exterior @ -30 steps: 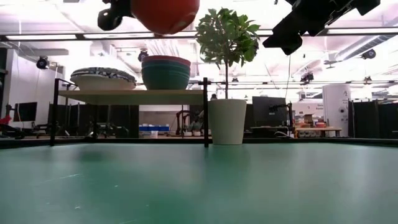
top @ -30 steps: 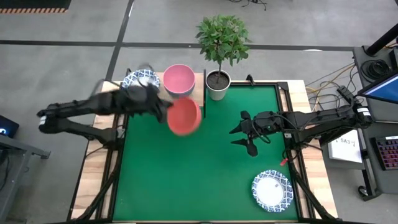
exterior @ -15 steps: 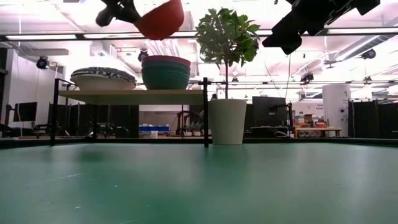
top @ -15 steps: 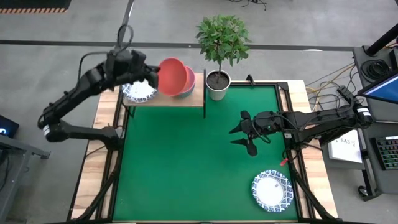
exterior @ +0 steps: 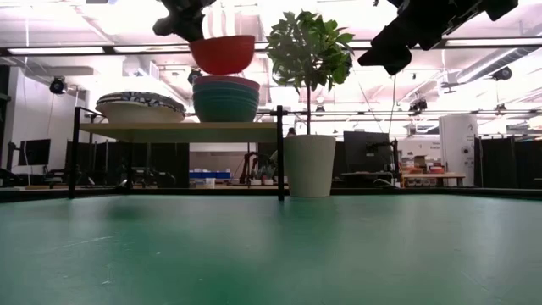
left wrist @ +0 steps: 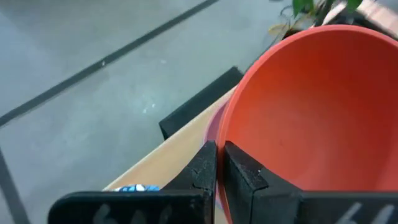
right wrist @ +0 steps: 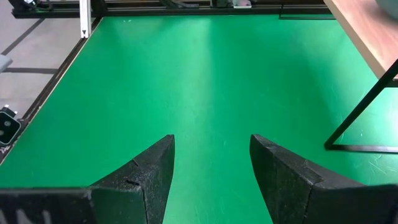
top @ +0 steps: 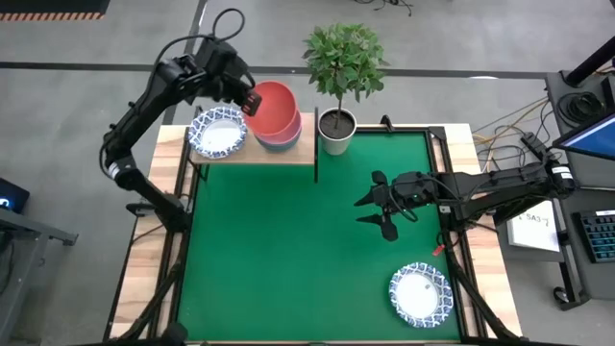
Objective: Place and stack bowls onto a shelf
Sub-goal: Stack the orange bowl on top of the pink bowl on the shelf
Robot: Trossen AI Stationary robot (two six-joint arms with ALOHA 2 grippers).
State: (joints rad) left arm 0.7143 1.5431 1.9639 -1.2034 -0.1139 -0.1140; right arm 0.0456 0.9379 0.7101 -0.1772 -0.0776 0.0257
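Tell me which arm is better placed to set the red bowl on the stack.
Left. Its gripper holds the red bowl by the rim, just above the stacked bowls on the shelf. The right gripper hangs open over the mat.

**Nothing legible from my station**

I can read no text, label, brand or number in any of my views. A white sheet [top: 537, 231] at the right edge of the high view carries dark marks, but I cannot make them out.
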